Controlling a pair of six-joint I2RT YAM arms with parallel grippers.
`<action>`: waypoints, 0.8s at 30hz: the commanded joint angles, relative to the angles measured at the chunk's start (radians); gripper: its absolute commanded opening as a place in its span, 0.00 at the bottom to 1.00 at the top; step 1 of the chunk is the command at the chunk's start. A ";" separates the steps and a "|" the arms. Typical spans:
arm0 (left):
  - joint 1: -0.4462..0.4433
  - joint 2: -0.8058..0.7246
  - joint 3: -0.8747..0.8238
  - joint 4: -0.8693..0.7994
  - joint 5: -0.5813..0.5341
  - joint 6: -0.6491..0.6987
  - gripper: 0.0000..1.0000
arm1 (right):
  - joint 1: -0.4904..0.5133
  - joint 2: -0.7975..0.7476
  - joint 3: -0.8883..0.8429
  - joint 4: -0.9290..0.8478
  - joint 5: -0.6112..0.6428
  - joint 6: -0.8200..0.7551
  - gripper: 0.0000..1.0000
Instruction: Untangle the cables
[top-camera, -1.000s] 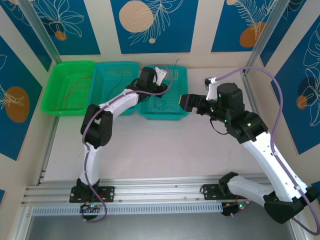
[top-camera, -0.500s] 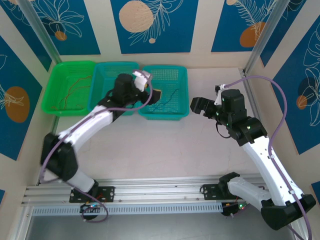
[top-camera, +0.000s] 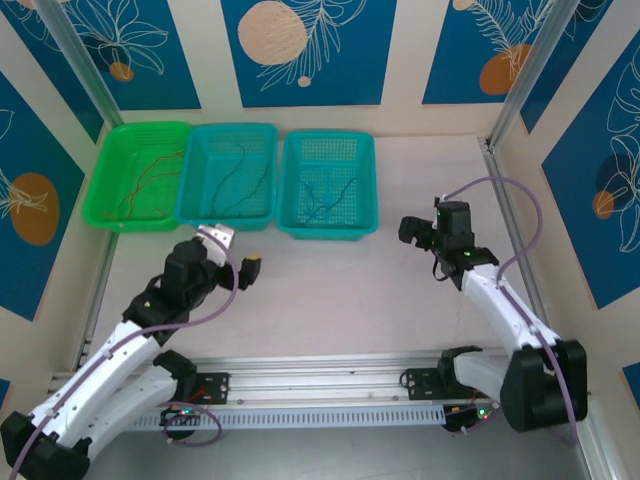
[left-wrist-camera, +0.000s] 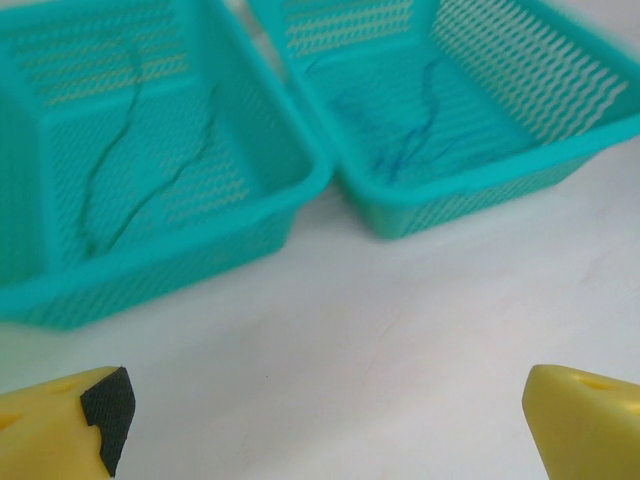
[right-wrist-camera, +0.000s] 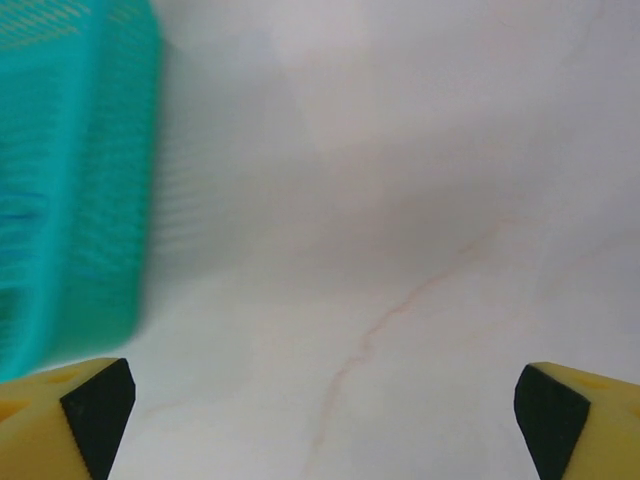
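Observation:
The cables lie apart in three baskets at the back. A red/orange cable (top-camera: 148, 176) is in the green basket (top-camera: 112, 190). A green cable (top-camera: 240, 168) (left-wrist-camera: 112, 175) lies in the middle teal basket (top-camera: 196, 212) (left-wrist-camera: 300, 190), and a blue cable (top-camera: 332, 194) (left-wrist-camera: 420, 135) in the right teal basket (top-camera: 366, 190) (left-wrist-camera: 590, 130). My left gripper (top-camera: 240, 256) (left-wrist-camera: 330, 440) hangs open over bare table in front of the middle basket, nothing between its yellow fingers (left-wrist-camera: 60, 425). My right gripper (top-camera: 411, 228) (right-wrist-camera: 320, 430) is open and empty, right of the right teal basket (right-wrist-camera: 70, 180).
The white table (top-camera: 330, 290) stretches between the baskets and the arm bases. A metal rail (top-camera: 320, 375) runs along the near edge. Aluminium posts (top-camera: 510, 110) and patterned walls close in the sides and back.
My left arm has drawn back from above the right basket to the near left, its jaws opening wide. My right arm has pulled back to the right and lower.

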 joint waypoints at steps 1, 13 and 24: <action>0.047 -0.020 -0.054 -0.029 -0.173 0.029 1.00 | -0.023 0.107 -0.058 0.335 0.075 -0.162 1.00; 0.185 0.065 -0.198 0.226 -0.294 0.024 1.00 | -0.162 0.391 -0.286 1.053 -0.296 -0.188 0.99; 0.383 0.518 -0.237 0.872 -0.165 0.126 1.00 | -0.131 0.371 -0.255 0.967 -0.252 -0.217 0.99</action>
